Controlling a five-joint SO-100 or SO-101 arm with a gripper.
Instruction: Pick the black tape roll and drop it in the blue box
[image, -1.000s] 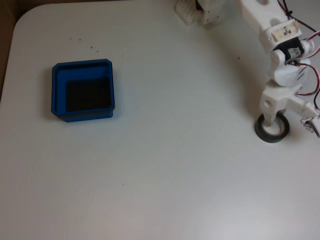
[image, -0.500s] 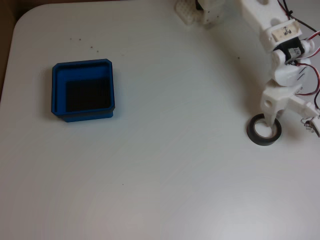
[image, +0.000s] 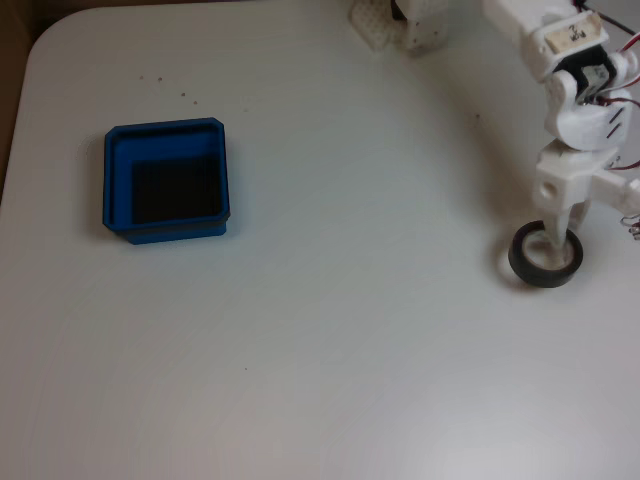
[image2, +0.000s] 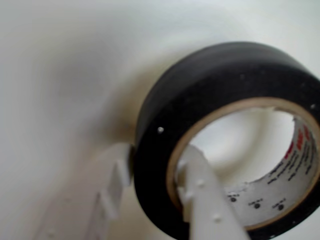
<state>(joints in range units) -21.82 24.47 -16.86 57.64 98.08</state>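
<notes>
You have the gripper (image: 553, 240) down on the black tape roll (image: 545, 270), which sits at the far right of the white table (image: 330, 320) in the fixed view, well apart from the blue box (image: 167, 182) on the table's left side. In the wrist view the jaws straddle the roll's wall: one white finger (image2: 205, 195) passes inside the pale core hole and presses against the inner cardboard, while the other finger (image2: 112, 187) sits against the black outer face, so the jaws are closed onto the wall of the tape roll (image2: 200, 120), pinching it between them. Whether the roll is lifted off the table you cannot tell for certain; in the fixed view it looks to be just off the table, with a faint shadow to its left. Judged state of the task: the reach and the grasp look done, or very nearly so; the lift looks just begun; the carry across the table toward the box and the release above it are left. The box is empty, its dark floor fully exposed, walls upright, nothing near it. The path from the roll to the box is bare tabletop apart from a few small dark specks near the box's upper side. Note that the pinch is on one wall only, so the roll may swing or slip during the lift; watch that the grip holds before you start the traverse.
</notes>
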